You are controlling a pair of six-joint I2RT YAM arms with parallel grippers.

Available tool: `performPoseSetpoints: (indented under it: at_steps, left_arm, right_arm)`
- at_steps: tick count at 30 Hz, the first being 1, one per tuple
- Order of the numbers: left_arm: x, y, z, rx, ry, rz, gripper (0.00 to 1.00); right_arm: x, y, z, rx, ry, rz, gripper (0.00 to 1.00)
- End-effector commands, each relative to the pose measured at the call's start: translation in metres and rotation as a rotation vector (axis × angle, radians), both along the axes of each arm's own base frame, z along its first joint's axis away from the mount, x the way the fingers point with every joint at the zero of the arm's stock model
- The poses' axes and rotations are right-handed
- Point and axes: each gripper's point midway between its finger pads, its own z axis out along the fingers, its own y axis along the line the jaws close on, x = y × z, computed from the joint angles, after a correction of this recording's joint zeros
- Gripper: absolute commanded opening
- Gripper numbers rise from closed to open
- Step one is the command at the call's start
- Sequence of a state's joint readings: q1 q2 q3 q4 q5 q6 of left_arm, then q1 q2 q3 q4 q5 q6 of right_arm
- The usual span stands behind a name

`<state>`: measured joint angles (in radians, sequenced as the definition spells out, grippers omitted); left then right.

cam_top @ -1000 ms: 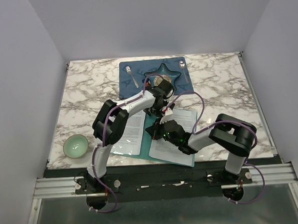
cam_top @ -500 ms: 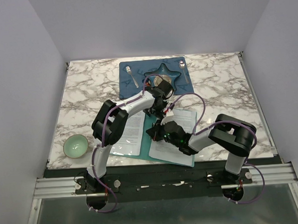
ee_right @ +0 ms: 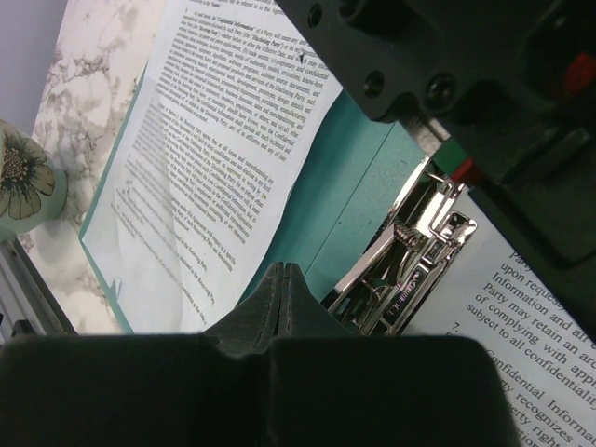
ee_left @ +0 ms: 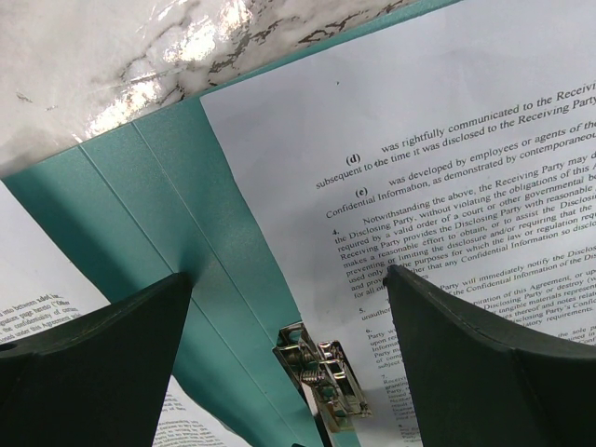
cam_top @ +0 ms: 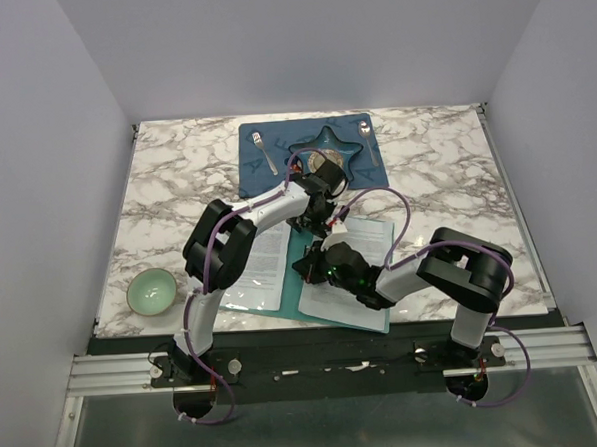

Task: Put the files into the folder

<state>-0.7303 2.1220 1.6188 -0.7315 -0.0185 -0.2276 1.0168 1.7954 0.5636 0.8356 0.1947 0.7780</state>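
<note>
**Top view:** marble table point(cam_top: 176, 180) w/ a teal folder point(cam_top: 296, 242) lying open near the arms' bases. White printed files point(cam_top: 265, 257) lie on both its halves. L pincer point(cam_top: 328, 220) hangs over the spine at the folder's far end. R pincer point(cam_top: 309, 265) sits just nearer the bases, also at the spine, close to the L one. Neither jaw state is legible from here. Well off to the L of both: a pale green bowl point(cam_top: 152, 291). Beyond the L pincer: a dark blue placemat point(cam_top: 294, 132) w/ a star dish point(cam_top: 330, 157).

**L wrist view:** L pincer point(ee_left: 287, 277) is open wide, its two dark fingers far apart. The teal spine point(ee_left: 186, 186) runs through the gap. A silver clip point(ee_left: 318, 374) sits in the gap, nearer the cam than the tips. One printed sheet point(ee_left: 419, 121) lies under one finger, another sheet under the other.

**R wrist view:** R pincer point(ee_right: 283, 279) is closed, fingers pressed together w/ only a thin seam btw them. The clip point(ee_right: 410, 261) stands just R of the tips. A text sheet point(ee_right: 214, 168) lies to their L, on the teal.
</note>
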Motion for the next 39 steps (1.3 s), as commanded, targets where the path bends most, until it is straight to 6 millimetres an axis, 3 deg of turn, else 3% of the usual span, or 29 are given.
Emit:
performPoseSetpoints:
  at_steps: [1, 13, 32, 39]
  left_arm:
    - [-0.014, 0.018, -0.015, 0.067, 0.050, -0.004, 0.99]
    - [-0.014, 0.019, -0.014, 0.064, 0.049, -0.004, 0.99]
    - [-0.019, 0.024, -0.013, 0.074, 0.048, -0.014, 0.99]
    - [-0.022, 0.027, -0.014, 0.075, 0.054, -0.019, 0.99]
  right_arm:
    - [-0.032, -0.042, -0.075, -0.284, 0.168, -0.005, 0.01]
    - [-0.033, -0.070, -0.089, -0.363, 0.236, -0.135, 0.01]
    - [-0.034, -0.067, -0.108, -0.285, 0.282, -0.152, 0.01]
    - [-0.031, -0.076, -0.112, -0.217, 0.314, -0.191, 0.01]
